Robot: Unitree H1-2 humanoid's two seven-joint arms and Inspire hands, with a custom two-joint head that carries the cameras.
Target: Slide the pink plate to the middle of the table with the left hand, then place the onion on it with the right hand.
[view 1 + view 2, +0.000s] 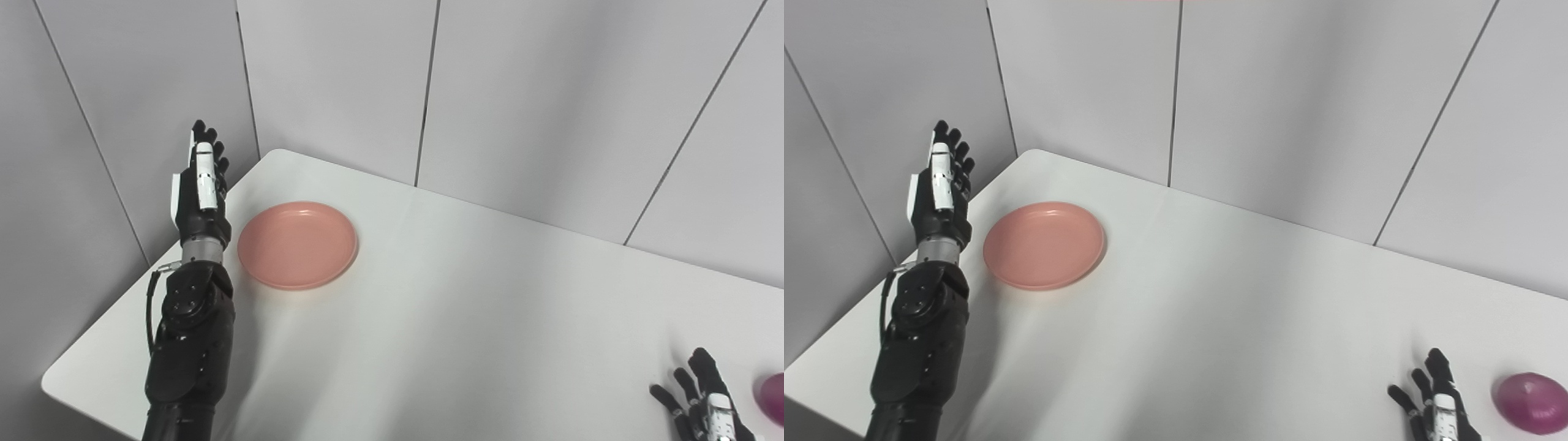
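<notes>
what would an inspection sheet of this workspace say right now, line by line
surface: white table, bare across its middle
job's things: pink plate sits empty at the far left, not yet in the middle; purple onion rests at the near right edge
clutter: nothing seen
hands: left hand open, fingers straight, raised beside the plate's left rim, apparently not touching it; right hand open, fingers spread, low at the near right just left of the onion, not touching it
cables: one thin black cable loops along the left forearm
surroundings: grey panelled walls behind and to the left
</notes>
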